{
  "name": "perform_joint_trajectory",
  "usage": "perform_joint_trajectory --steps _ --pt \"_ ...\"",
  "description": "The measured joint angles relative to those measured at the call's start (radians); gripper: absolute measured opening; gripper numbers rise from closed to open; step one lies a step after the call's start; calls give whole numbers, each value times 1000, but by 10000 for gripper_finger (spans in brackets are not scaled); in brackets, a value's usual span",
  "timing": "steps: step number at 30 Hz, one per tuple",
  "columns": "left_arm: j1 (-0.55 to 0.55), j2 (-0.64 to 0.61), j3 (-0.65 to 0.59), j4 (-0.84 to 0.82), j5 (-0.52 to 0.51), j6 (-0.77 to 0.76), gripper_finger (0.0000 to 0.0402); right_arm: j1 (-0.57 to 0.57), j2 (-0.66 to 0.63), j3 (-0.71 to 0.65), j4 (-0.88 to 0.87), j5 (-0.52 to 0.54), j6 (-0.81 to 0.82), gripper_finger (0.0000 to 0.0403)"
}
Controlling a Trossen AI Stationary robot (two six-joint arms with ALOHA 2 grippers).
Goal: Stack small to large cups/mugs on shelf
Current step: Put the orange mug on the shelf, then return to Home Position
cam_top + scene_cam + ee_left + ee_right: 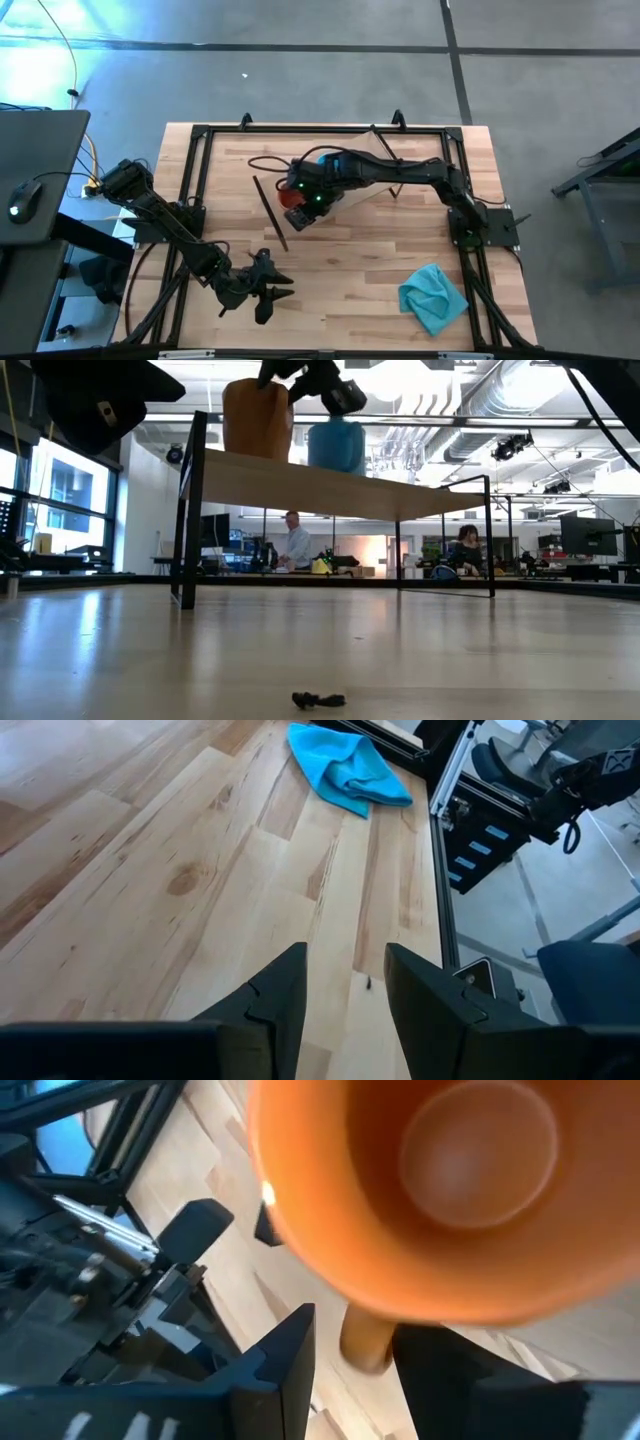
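Progress: glossy orange-brown handled mug (258, 418) and bright blue handled mug (335, 445) stand side by side on the long light-wood shelf (330, 488), not nested. Small clear cup unseen. My right jaws (352, 1348) are part open around the orange mug's handle; left jaws (345, 982) open, empty, over the near tabletop (200, 870).

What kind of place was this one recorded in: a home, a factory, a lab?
Most likely an open-plan lab or office workspace. Exposed ceiling ducts run overhead, people sit at desks with monitors behind the table, and a desk with a computer mouse stands beside the rig on a concrete floor.
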Motion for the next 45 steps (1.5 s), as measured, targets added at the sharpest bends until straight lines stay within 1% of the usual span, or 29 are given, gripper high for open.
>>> perform_joint_trajectory --steps 12,16,19,34,41,45 --pt "0 0 0 -1 0 0 124 15 -39 2 -23 9 9 124" --pt "0 0 0 -1 0 0 124 28 -39 44 -46 9 8 124" --pt "0 0 0 0 0 0 124 28 -55 43 -48 15 10 124" --pt "0 0 0 6 16 -3 124 34 -147 41 -216 113 17 124" --pt "0 0 0 20 59 -3 124 95 -255 41 -235 180 10 124" --pt "0 -12 5 20 79 -2 124 148 -323 41 -245 255 -36 124"
